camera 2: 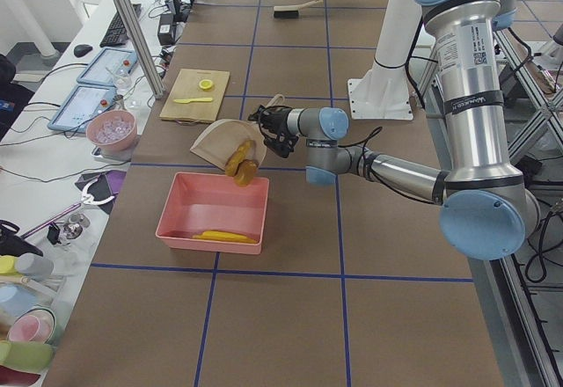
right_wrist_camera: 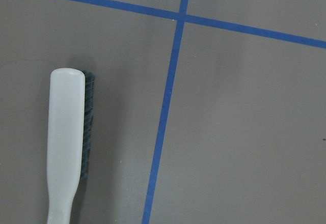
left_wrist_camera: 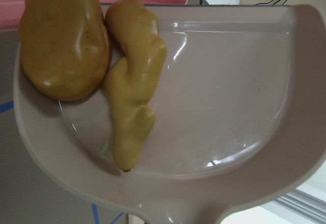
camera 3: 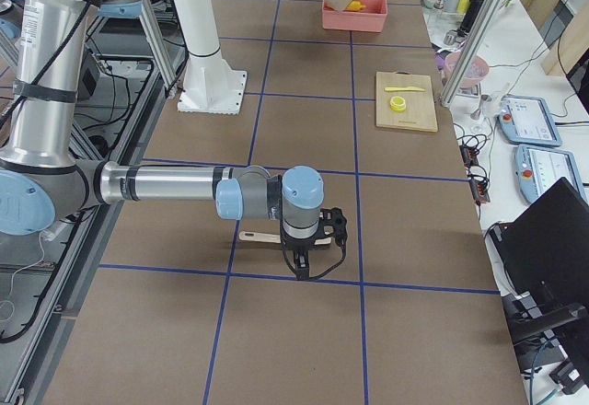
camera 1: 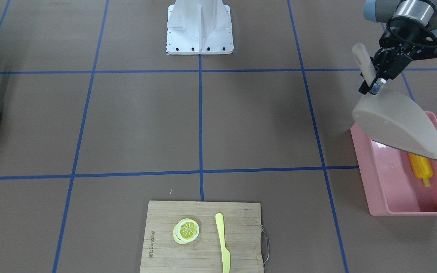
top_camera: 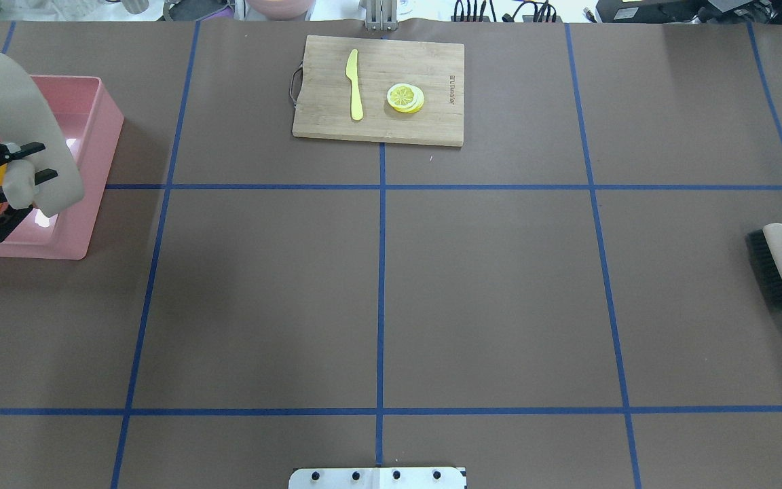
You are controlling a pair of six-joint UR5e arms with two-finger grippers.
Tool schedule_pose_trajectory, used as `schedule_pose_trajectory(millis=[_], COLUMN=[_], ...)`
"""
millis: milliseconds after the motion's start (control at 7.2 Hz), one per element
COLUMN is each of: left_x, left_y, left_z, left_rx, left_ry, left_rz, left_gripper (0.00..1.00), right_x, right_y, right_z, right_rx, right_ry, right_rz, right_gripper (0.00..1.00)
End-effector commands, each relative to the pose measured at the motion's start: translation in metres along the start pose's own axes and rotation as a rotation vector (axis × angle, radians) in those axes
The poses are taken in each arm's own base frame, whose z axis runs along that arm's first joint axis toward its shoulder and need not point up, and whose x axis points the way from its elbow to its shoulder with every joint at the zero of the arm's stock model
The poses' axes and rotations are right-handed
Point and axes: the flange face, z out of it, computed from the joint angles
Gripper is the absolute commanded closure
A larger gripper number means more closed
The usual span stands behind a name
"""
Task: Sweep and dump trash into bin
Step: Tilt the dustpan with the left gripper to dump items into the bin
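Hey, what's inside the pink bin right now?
Only the corn cob shows, lying on the floor of the bin. The potato and ginger root are in the dustpan tilted above it. The dustpan hides part of the bin's floor in the front view.

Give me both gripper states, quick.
Left gripper: shut on the dustpan handle, pan tipped over the bin.
Right gripper: cannot tell; brush lies on the table.
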Motion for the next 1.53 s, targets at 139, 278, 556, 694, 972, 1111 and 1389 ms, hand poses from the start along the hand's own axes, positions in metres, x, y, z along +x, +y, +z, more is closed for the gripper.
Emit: schedule_pose_trajectory(millis=[139,278,556,694,972,1111,1389], left_x=[0.001,0.001,0.003,0.006,0.013,0.018,0.022], left_y=[-0.031,-0.033,-0.028,-0.022,-0.008,0.0,0.008], left_z=[-0.031,-0.031,-0.025,-0.018,0.0,0.01,0.028], left_rx=[-0.006,-0.008,-0.018,-0.031,-0.053,-0.056,-0.049], left_ry=[0.024,0.016,0.019,0.027,0.049,0.06,0.059], left_rz=[0.056,0.058,0.14,0.221,0.468,0.586,0.767], left_gripper=[1.0,1.0,1.0,1.0,1.0,1.0,1.0], right_x=[0.002,-0.004,-0.006,-0.011,-0.009,-0.004,0.001], right_y=[0.0,-0.016,-0.021,-0.022,-0.022,-0.02,-0.013], right_z=[0.002,-0.007,-0.009,-0.013,-0.008,-0.004,0.002], right_rx=[-0.001,0.02,0.02,0.028,0.018,0.014,-0.001], right_ry=[0.004,0.007,-0.005,-0.017,-0.035,0.006,0.011], right_rz=[0.003,-0.014,0.057,0.076,0.188,0.181,0.194], right_gripper=[0.0,0.0,0.0,0.0,0.0,0.0,0.0])
